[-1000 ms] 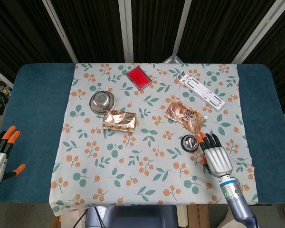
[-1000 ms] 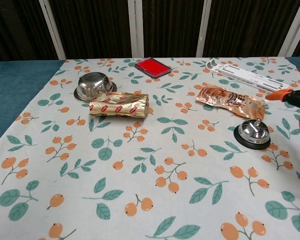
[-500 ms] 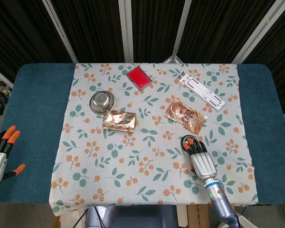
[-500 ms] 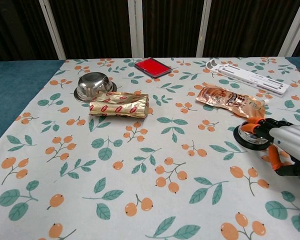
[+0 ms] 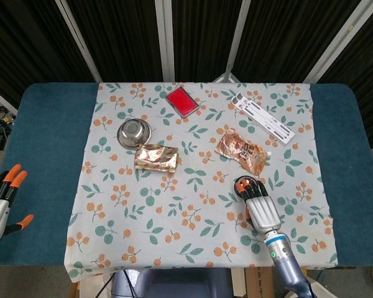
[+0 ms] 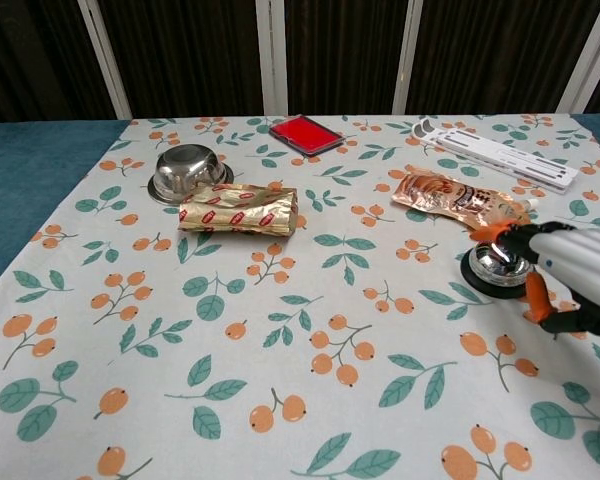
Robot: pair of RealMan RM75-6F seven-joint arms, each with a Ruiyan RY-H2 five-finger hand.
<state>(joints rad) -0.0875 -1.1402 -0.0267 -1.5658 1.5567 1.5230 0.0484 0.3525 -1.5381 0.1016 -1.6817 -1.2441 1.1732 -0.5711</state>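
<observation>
Under the right hand: the bell.

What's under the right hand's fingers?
The right hand reaches over a round chrome call bell on a black base. Its fingertips cover the bell's far edge; actual contact with the dome can't be seen.

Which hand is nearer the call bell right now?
Right. The right hand is over the call bell, its fingertips on top of it. The left hand is far off, past the table's left edge, open and holding nothing.
</observation>
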